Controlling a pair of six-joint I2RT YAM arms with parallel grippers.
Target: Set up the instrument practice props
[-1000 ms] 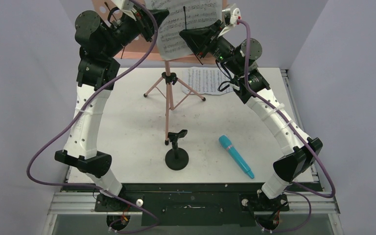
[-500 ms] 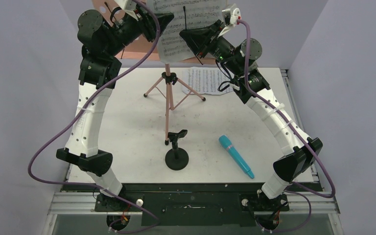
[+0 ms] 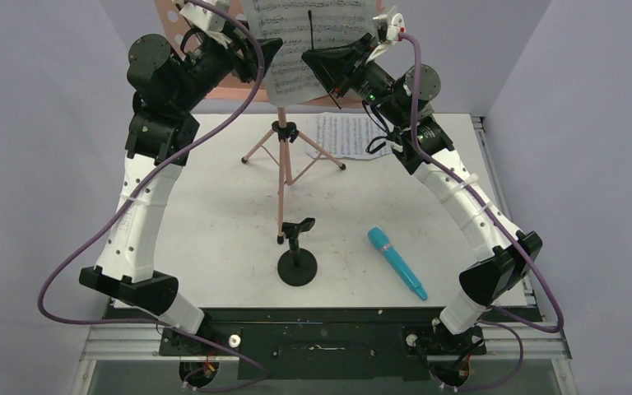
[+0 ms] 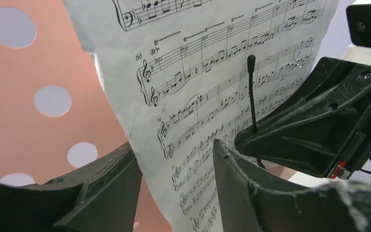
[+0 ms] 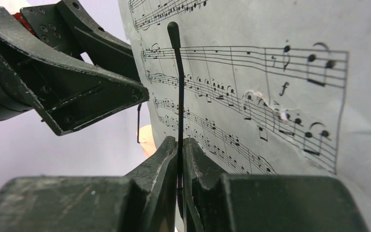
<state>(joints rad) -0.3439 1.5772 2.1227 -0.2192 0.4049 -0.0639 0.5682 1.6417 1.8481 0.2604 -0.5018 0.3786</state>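
Observation:
The pink perforated music stand (image 3: pixel 282 156) stands at the back of the table, one sheet-music page (image 3: pixel 296 49) leaning on its desk (image 4: pixel 29 130). My left gripper (image 4: pixel 174 145) is open, and the page's (image 4: pixel 212 63) left edge shows in the gap, touching neither finger. My right gripper (image 5: pixel 180 140) is shut on the stand's thin black page-holder wire (image 5: pixel 176 72), which lies across the front of the page (image 5: pixel 251 72). A second page (image 3: pixel 347 136) lies flat behind the tripod. The teal microphone (image 3: pixel 396 262) lies at the front right, beside the black round-based mic stand (image 3: pixel 297 262).
Both grippers (image 3: pixel 276 45) (image 3: pixel 309 59) hang close together high at the stand's desk, nearly tip to tip. The tripod's legs (image 3: pixel 321 152) spread over the table's back middle. Grey walls enclose the table on three sides.
My left gripper has opened and let go of the page, which stays on the stand. The left arm has shifted slightly down and left. The right arm has not moved.

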